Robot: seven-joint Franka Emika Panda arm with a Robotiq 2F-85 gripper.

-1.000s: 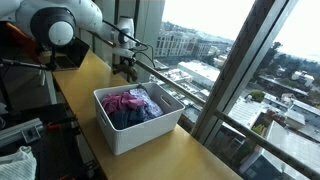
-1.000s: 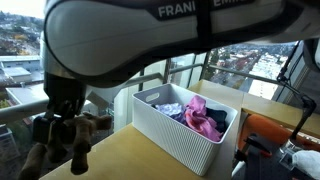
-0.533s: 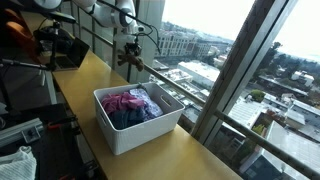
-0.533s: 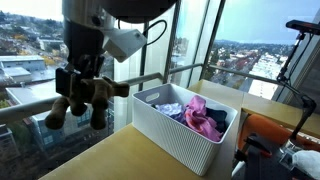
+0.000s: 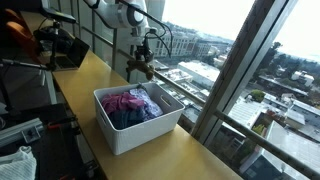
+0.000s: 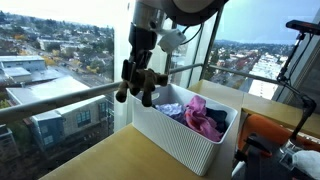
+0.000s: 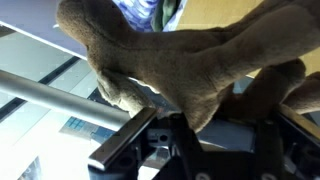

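My end effector (image 6: 138, 80) is clamped on the one brown plush (image 7: 170, 55), gripping its middle, limbs dangling. It looks light, soft and squashy, so a mid-body hold suits it. It hangs in the air just beside the one white bin (image 6: 175, 140), which holds several garments (image 6: 200, 115) and stands on the worktop (image 6: 90, 160).

This looks like a robotics lab or office set high in a tower. Floor-to-ceiling windows (image 5: 235, 70) with dark metal frames run along the wooden table (image 5: 85, 75). Far below them lie city rooftops (image 6: 40, 75) and streets (the outlook is from many floors up). A white robot arm (image 5: 128, 12) reaches over the table, with black electronic gear (image 5: 60, 45) and a camera stand (image 6: 303, 45) close by.
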